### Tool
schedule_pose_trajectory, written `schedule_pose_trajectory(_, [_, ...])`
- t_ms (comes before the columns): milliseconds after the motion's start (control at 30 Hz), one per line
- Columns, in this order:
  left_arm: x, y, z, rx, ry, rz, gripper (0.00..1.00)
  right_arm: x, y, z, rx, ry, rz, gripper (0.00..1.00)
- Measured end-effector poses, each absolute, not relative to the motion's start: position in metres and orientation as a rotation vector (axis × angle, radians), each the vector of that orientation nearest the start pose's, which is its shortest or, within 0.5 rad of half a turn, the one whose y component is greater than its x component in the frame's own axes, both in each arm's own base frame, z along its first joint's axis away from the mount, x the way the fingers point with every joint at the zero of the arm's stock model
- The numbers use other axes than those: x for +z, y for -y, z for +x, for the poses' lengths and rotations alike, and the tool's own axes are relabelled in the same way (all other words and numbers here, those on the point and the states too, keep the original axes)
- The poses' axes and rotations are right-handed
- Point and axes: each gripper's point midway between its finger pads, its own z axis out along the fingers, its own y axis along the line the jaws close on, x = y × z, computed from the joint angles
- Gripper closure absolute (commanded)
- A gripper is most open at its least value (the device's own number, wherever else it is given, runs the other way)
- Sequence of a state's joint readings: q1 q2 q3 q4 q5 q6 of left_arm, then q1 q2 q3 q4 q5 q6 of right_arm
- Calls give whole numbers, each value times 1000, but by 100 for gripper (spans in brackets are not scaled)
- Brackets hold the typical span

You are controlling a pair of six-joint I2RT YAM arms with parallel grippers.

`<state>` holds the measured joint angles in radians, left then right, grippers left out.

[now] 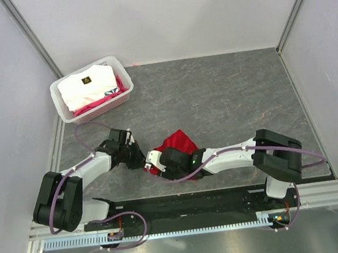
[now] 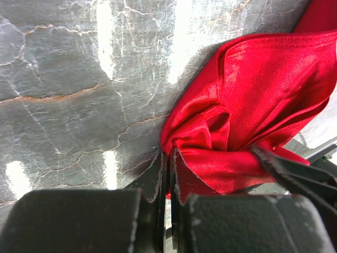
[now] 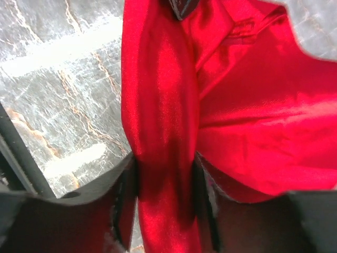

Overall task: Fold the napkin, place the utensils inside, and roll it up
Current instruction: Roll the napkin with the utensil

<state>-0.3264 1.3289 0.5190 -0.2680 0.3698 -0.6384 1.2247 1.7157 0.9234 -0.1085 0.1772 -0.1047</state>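
Note:
The red napkin (image 1: 179,142) lies bunched on the grey table between the two arms. My left gripper (image 1: 139,158) is at its left end; in the left wrist view the jaws (image 2: 169,155) stand almost together, pinching a crumpled fold of the napkin (image 2: 253,95). My right gripper (image 1: 154,163) is right beside it and is closing on a gathered band of the napkin (image 3: 253,105), which runs between its fingers (image 3: 166,163). The spoon is out of view.
A white basket (image 1: 64,108) holding white and pink fabric stands at the back left. Grey walls enclose the table on three sides. The black rail with both arm bases runs along the near edge.

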Motion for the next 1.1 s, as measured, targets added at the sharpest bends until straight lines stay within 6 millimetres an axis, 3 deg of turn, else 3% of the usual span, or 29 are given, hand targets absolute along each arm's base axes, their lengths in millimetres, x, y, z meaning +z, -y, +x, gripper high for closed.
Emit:
schedule_pose_trajectory(100, [17,162,208,-789,-2753,-290,85,20,-359,166,375,-2045,-1473,65])
schedule_pose_trajectory(133, [18,162,208,-790,-2750,-283,69,19,-360,166,416,-2064,-1477,69])
schedule_pose_trajectory(200, [19,162,209,-788,-2741,-265,48,18,-361,166,489,-2103,-1480,72])
schedule_pose_trajectory(300, [31,162,216,-793,-2700,-243,34,19,-363,168,609,-2152,-1459,75])
schedule_pose_trajectory(467, [59,160,228,-781,-2600,-223,29,20,-363,168,808,-2240,-1392,77])
schedule_pose_trajectory(667, [72,151,228,-744,-2537,-230,29,21,-358,155,1045,-2363,-1332,78])
schedule_pose_trajectory(1100, [36,148,194,-781,-2606,-262,32,19,-349,148,1525,-2524,-1151,80])
